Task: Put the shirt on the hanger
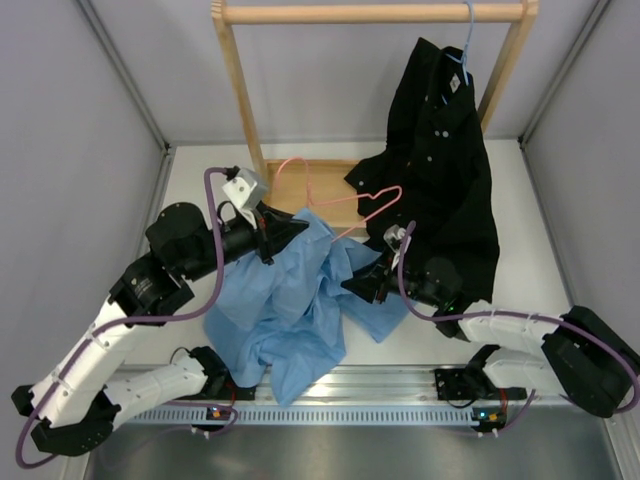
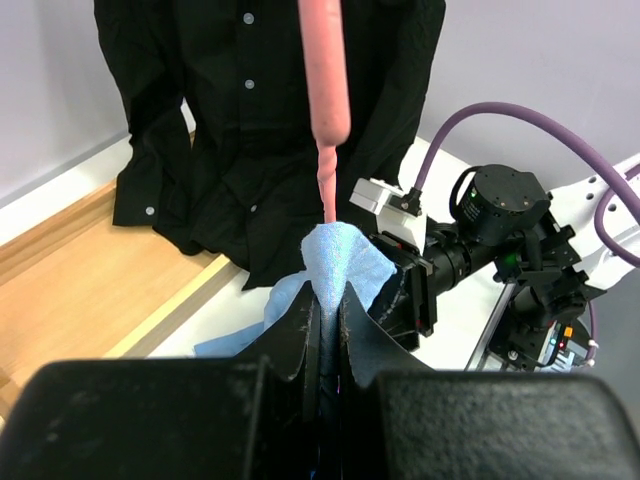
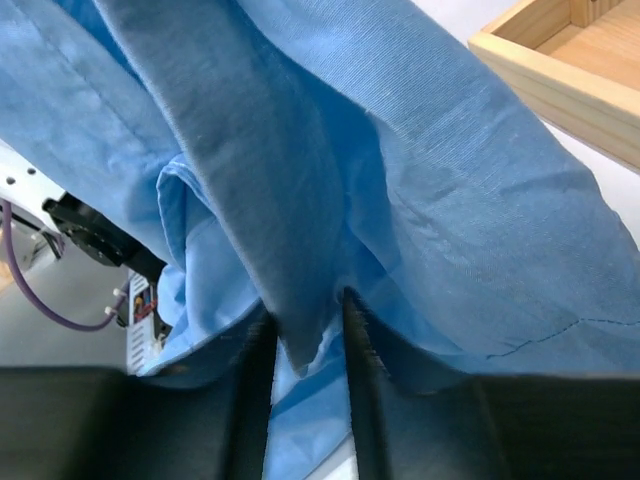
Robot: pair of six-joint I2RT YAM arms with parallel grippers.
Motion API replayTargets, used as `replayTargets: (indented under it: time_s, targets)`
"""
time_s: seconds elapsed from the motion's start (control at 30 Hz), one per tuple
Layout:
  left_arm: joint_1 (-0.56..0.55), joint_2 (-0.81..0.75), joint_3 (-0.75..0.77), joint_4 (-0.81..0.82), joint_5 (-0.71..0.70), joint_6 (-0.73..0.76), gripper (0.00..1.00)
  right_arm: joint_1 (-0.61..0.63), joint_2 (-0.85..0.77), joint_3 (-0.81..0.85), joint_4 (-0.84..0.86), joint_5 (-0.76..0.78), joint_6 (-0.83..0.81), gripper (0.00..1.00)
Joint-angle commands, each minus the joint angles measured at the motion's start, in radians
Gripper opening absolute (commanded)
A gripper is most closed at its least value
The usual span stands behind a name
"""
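The light blue shirt (image 1: 290,310) hangs from my left gripper over the table between both arms. The pink hanger (image 1: 345,205) is held up in the air, partly inside it, hook toward the wooden rack base. My left gripper (image 1: 296,228) is shut on a tuft of the shirt (image 2: 340,255); in the left wrist view the pink hanger wire (image 2: 325,90) runs down into that tuft just past my left gripper (image 2: 328,300). My right gripper (image 1: 362,283) is at the shirt's right edge. In the right wrist view my right gripper (image 3: 305,305) has its jaws narrowly apart, pinching a fold of the shirt (image 3: 450,200).
A black shirt (image 1: 445,170) hangs on a pale blue hanger (image 1: 466,50) from the wooden rack (image 1: 370,12) at the back right and drapes onto the table. The rack's wooden base tray (image 1: 335,180) lies behind the hanger. Grey walls enclose both sides.
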Motion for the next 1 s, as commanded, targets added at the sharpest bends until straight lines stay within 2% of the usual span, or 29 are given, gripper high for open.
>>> replayTargets:
  time_s: [0.0, 0.07, 0.1, 0.13, 0.23, 0.3, 0.37, 0.43, 0.53, 0.6, 0.73, 0.87, 0.97]
  targets:
    - [-0.001, -0.022, 0.038, 0.114, -0.015, -0.022, 0.00, 0.016, 0.014, -0.007, 0.144, -0.004, -0.015, 0.21]
    - [-0.001, -0.025, 0.038, 0.114, -0.019, -0.020, 0.00, 0.016, 0.001, -0.007, 0.147, -0.003, -0.017, 0.11]
    - [-0.001, -0.028, 0.036, 0.114, -0.025, -0.020, 0.00, 0.016, -0.003, -0.009, 0.147, 0.002, -0.018, 0.02]
    - [-0.001, -0.031, 0.035, 0.114, -0.027, -0.017, 0.00, 0.016, -0.012, -0.009, 0.132, 0.011, -0.021, 0.00]
    - [-0.001, -0.051, 0.027, 0.099, -0.009, 0.018, 0.00, 0.008, -0.072, 0.003, 0.068, 0.017, -0.038, 0.00]
    - [-0.001, -0.069, 0.018, 0.079, 0.048, 0.102, 0.00, -0.023, -0.117, 0.078, -0.115, -0.017, -0.060, 0.00]
    - [-0.001, -0.103, -0.004, 0.040, 0.039, 0.182, 0.00, -0.090, -0.143, 0.159, -0.309, -0.046, -0.067, 0.00]
    - [-0.001, -0.133, -0.019, 0.015, 0.027, 0.245, 0.00, -0.180, -0.169, 0.201, -0.385, -0.148, -0.034, 0.00]
    - [-0.001, -0.173, -0.085, -0.005, 0.045, 0.300, 0.00, -0.251, -0.193, 0.293, -0.555, -0.201, -0.027, 0.00]
    - [-0.001, -0.218, -0.128, -0.004, 0.051, 0.328, 0.00, -0.308, -0.178, 0.382, -0.690, -0.236, -0.060, 0.00]
    - [-0.001, -0.269, -0.171, -0.005, 0.077, 0.375, 0.00, -0.438, -0.094, 0.494, -0.767, -0.333, -0.017, 0.00]
    - [-0.001, -0.312, -0.215, -0.020, 0.064, 0.422, 0.00, -0.506, -0.025, 0.633, -0.865, -0.366, -0.018, 0.00]
    - [-0.001, -0.298, -0.223, -0.085, -0.013, 0.446, 0.00, -0.521, 0.012, 0.724, -0.983, -0.356, -0.055, 0.00]
